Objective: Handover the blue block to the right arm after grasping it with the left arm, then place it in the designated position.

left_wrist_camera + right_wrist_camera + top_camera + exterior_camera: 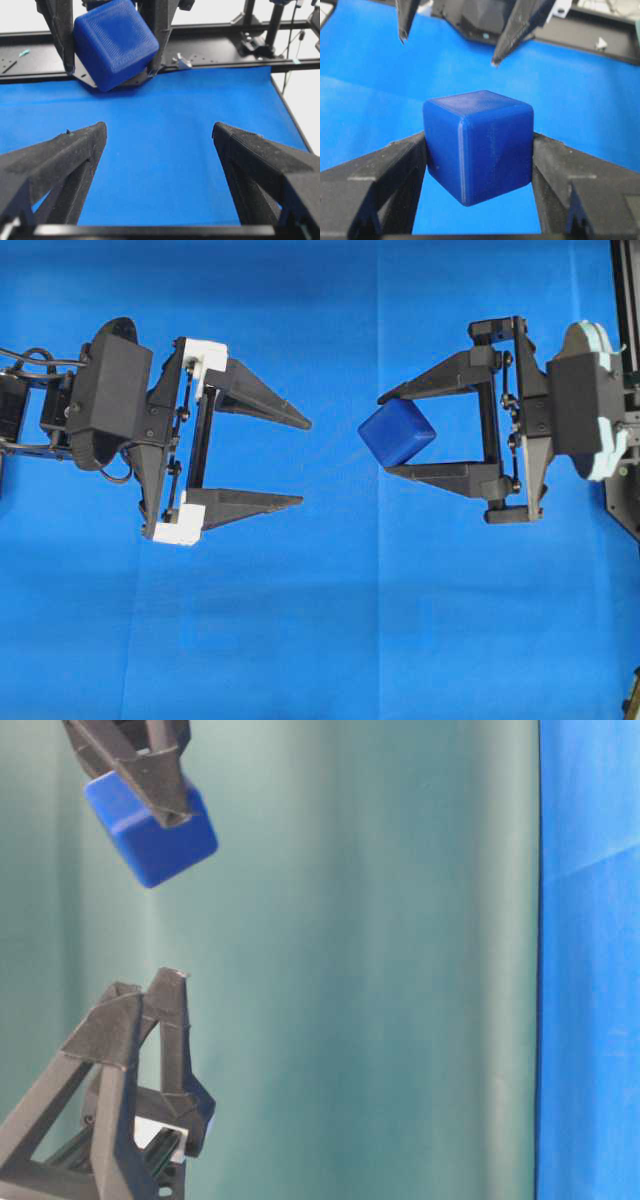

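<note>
Rounded matte blue block (397, 435) between pointed right gripper (382, 433) fingers

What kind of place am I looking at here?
Probably a robotics lab test bench: two black arms, the left gripper and right gripper, face each other over a blue cloth, inside a black frame.

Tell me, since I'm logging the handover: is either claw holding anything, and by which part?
The right claw holds the block, tilted, its fingertips pressed on two opposite edges. The left claw is open, clear of the block, holding nothing.
</note>
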`<state>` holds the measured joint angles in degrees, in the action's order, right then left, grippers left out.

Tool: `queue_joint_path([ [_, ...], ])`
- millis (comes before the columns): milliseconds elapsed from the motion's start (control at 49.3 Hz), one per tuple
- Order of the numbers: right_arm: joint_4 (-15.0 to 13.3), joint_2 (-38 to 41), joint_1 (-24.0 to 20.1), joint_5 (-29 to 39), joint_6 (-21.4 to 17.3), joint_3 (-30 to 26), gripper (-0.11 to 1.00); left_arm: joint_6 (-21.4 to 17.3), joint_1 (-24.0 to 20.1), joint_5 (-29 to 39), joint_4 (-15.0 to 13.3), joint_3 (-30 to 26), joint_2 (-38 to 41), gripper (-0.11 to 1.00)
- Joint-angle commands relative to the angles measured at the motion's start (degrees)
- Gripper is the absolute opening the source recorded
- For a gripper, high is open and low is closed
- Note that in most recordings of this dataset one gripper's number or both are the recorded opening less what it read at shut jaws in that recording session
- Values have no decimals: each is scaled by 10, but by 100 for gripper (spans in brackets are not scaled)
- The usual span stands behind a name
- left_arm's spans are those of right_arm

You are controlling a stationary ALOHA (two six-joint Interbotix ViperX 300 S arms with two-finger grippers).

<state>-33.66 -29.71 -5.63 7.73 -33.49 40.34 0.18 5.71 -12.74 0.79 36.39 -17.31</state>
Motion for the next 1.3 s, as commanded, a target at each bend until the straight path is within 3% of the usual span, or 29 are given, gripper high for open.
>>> queue_joint_path([
  [0,3,-7,-11,25,-4,-6,52,0,1,-4,-1,-9,-11,91],
  [243,11,-7,-43,139,-29,-5,52,-1,1,-4,-1,-9,-11,91],
  [426,11,-8,-58,171,-33,-4,52,0,0,-5,-1,-9,-11,91],
  [973,11,-12,-59,166,-33,1,52,0,1,-6,-1,-9,-11,91],
  [1278,11,13,-55,96,-47,25,52,0,1,-6,-1,-10,-11,91],
])
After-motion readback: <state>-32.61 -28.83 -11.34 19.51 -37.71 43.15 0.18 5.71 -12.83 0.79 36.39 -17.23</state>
